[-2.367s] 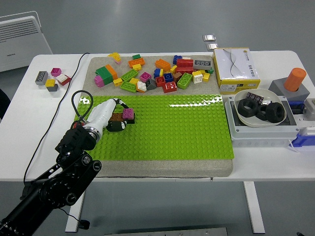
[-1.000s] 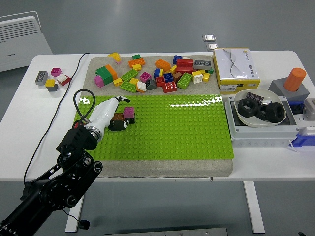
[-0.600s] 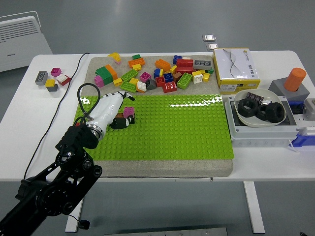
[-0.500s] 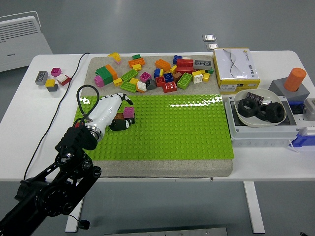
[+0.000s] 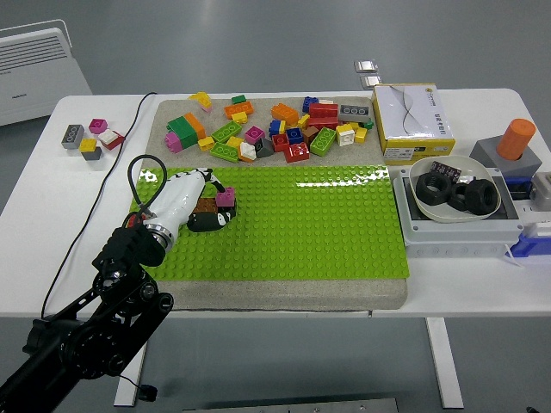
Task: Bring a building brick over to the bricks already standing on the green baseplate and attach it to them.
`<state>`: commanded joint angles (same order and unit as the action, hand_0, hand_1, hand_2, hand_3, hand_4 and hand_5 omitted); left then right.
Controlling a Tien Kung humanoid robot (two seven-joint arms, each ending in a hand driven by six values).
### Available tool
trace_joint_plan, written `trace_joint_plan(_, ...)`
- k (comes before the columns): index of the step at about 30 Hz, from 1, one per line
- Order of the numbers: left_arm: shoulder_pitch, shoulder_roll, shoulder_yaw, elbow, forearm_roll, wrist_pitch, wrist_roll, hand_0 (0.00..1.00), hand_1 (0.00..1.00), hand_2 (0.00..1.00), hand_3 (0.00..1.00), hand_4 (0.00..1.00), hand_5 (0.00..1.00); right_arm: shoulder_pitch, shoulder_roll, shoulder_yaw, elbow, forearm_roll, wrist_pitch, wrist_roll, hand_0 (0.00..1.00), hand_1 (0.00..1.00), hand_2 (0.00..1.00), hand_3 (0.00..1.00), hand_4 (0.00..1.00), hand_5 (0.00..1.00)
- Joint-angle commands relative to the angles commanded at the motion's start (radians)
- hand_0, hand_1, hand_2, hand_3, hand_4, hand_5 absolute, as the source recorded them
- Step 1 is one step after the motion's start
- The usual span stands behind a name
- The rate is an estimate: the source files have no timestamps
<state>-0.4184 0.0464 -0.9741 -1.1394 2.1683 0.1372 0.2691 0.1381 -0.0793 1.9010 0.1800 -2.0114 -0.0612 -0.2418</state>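
The left hand [image 5: 191, 200] rests on the green baseplate [image 5: 327, 224], fingers apparently curled around the magenta brick [image 5: 225, 198]; loose bricks [image 5: 275, 127] lie beyond; a white bowl [image 5: 454, 193] sits at right.

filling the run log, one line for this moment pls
left hand: at brown and pink bricks | green baseplate: left side | right hand: not in view

The left hand [image 5: 194, 202] partly hides the brown brick [image 5: 207, 206]; its grip is unclear.
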Motion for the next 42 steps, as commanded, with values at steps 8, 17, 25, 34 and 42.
trace_joint_plan(8, -0.003, -0.007, 0.002, 0.032, 0.001, 0.023, -0.013, 0.967, 0.926, 0.931, 0.61, 0.797, 0.335, -0.001, 0.002, -0.003, 0.0, 0.004, -0.001, -0.001, 0.52, 0.644, 0.763, 0.781, 0.829, 0.909)
trace_joint_plan(17, -0.005, -0.008, 0.016, 0.033, 0.002, 0.026, -0.014, 0.971, 0.929, 0.936, 0.616, 0.793, 0.328, -0.001, 0.002, -0.006, 0.0, 0.008, -0.002, -0.001, 0.52, 0.644, 0.763, 0.78, 0.829, 0.909)
trace_joint_plan(25, -0.006, -0.003, 0.022, 0.028, 0.006, 0.022, -0.009, 0.97, 0.928, 0.934, 0.614, 0.792, 0.328, -0.001, 0.001, -0.007, 0.0, 0.01, -0.002, -0.001, 0.52, 0.642, 0.763, 0.78, 0.829, 0.907)
trace_joint_plan(34, -0.004, -0.003, 0.02, 0.028, 0.005, 0.02, -0.007, 0.966, 0.928, 0.932, 0.609, 0.788, 0.32, 0.0, 0.001, -0.005, 0.0, 0.009, -0.002, 0.0, 0.52, 0.643, 0.762, 0.779, 0.828, 0.906)
trace_joint_plan(42, 0.003, 0.004, 0.027, 0.02, 0.004, 0.021, -0.005, 0.966, 0.928, 0.93, 0.608, 0.785, 0.315, 0.001, 0.0, -0.003, 0.0, 0.008, -0.002, 0.0, 0.52, 0.643, 0.761, 0.779, 0.828, 0.905)
